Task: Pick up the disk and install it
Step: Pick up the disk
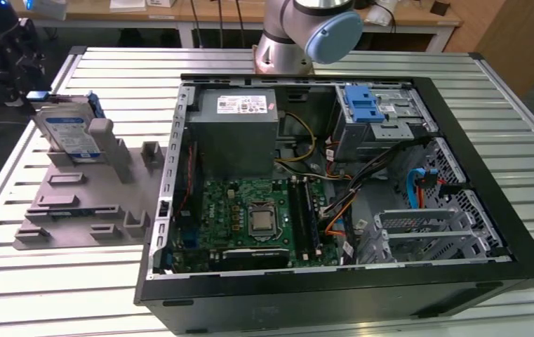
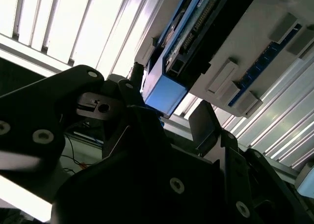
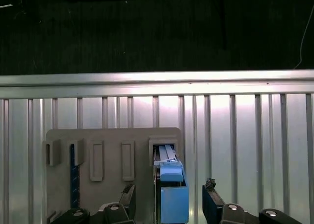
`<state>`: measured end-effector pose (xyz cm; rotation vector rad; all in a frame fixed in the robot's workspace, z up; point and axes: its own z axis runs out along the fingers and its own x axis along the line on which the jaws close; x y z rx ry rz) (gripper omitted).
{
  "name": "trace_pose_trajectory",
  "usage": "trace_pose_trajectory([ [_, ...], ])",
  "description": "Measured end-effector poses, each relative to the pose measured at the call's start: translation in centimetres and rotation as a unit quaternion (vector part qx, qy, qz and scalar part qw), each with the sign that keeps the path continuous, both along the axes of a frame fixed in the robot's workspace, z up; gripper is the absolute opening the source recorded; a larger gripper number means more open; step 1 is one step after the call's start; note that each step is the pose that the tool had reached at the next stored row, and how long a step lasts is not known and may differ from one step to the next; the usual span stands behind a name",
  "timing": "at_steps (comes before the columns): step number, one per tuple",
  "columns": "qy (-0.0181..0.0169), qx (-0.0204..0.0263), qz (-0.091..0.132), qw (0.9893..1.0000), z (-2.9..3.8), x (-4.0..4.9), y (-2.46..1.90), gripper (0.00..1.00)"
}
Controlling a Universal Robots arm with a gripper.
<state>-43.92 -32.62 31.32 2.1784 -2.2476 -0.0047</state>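
Slatted metal table (image 1: pixel 61 295). Open computer case (image 1: pixel 342 295), black-walled. Grey holder (image 1: pixel 70 210) beside the case, at the exterior view's left. Disk (image 1: pixel 70 130): silver, blue-and-white label, blue bracket, standing on edge in the holder. Gripper (image 3: pixel 169 190): jaws spread wide, straddling the bracket's end with gaps either side, grasping nothing.

My end effector (image 3: pixel 169 188) is matt black, dotted with bright metal screw heads. The disk (image 1: pixel 67 130) shows silvery metal under a paper-like label, framed in smooth blue plastic. The grey fixture (image 1: pixel 79 210) looks like matt plastic. The bench (image 1: pixel 23 281) is ribbed, pale metal with a dull sheen.
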Motion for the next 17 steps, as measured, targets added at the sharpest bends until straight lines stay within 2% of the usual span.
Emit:
trace_pose_trajectory([
  [7,0.0000,0.0000,0.000,1.0000,-1.18,0.00,0.02,0.64],
  [11,0.0001,0.0000,0.000,1.0000,-1.34,0.00,0.04,0.63],
  [12,0.0000,0.0000,0.000,1.0000,-1.38,0.00,0.04,0.56],
  [17,0.0000,0.0000,0.000,1.0000,-1.61,0.00,0.05,0.55],
])
